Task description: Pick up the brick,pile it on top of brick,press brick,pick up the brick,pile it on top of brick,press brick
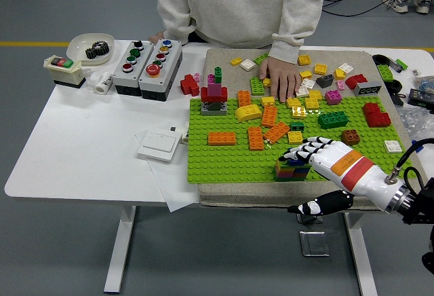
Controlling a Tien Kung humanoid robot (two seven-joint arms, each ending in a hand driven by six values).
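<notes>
Head view showed my right hand (324, 160) with fingers (298, 153) spread flat over the multicoloured brick stack (291, 169) near the green studded baseplate's (224, 160) front edge; pressing straight down seemed best.

The right hand (319, 159) reaches in from the lower right, palm down, fingers (298, 152) extended flat and holding nothing.

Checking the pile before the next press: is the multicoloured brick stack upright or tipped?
Upright: the brick stack stands square on the green baseplate, layers level, right hand over it.
</notes>
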